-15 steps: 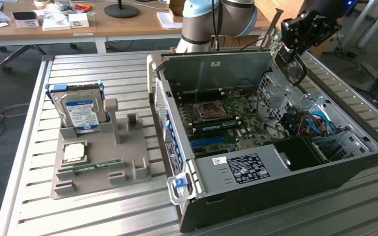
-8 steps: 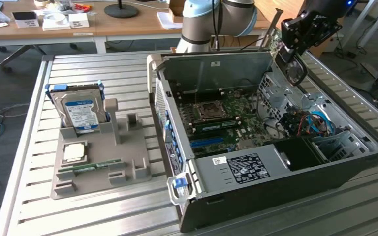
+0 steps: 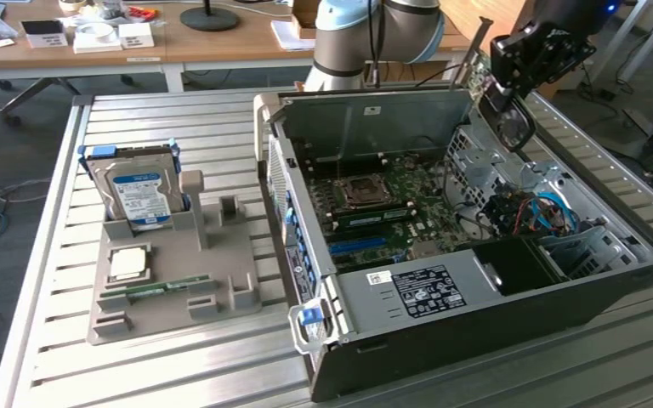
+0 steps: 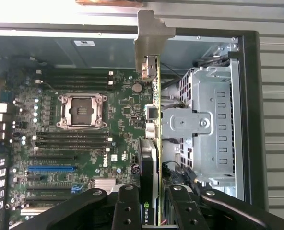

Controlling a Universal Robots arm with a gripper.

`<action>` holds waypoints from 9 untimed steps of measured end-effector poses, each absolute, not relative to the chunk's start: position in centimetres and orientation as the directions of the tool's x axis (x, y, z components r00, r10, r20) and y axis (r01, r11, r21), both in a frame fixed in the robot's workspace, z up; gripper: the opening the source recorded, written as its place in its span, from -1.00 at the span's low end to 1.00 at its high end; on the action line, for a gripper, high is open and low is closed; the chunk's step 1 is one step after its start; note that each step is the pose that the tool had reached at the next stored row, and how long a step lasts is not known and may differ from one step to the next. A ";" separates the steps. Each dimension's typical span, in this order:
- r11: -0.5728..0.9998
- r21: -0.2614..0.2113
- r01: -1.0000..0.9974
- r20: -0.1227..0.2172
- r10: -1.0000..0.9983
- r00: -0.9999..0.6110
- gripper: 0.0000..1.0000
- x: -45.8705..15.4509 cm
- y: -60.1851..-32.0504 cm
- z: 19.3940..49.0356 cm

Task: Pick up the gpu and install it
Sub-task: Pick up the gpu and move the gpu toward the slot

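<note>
- Desk (image 3: 167,374): silver slatted metal top; carries everything below.
- PC case (image 3: 599,293): black tower lying on its side w/ side panel off, at 3 o'clock of the desk in the exterior view.
- Holder (image 3: 230,255): grey plastic tray w/ upright slots, at 9 o'clock of the case, apart from it.
- Motherboard (image 3: 400,200): dark green board on the case floor; long black RAM slots and one blue slot show in the wrist view.
- Drive cage (image 4: 207,124): perforated silver metal box inside the case, just beside the board.
- Hard drive (image 3: 139,191): silver w/ blue label, upright in the holder's 11 o'clock slot.
- Gpu (image 4: 149,158): thin green circuit card w/ black cooler + metal end bracket; raised at 1 o'clock of the case. Wrist view sees it edge-on, over the line between board and cage, bracket end farthest from the tool.
- Tool (image 4: 154,211): black, pinching the gpu, one finger on each face.
- CPU socket (image 4: 82,111): square silver frame, mid-board.
</note>
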State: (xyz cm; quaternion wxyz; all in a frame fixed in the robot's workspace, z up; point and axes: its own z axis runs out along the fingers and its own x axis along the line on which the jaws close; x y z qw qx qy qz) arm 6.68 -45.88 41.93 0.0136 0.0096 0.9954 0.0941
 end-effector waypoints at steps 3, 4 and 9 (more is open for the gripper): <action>0.982 0.188 0.015 -0.025 0.021 -0.999 -0.47 6.7 -46.4 41.9; 0.982 0.188 0.015 -0.025 0.020 -0.999 -0.47 6.7 -46.5 41.9; 0.982 0.188 0.015 -0.025 0.020 -0.999 -0.47 6.7 -46.7 41.9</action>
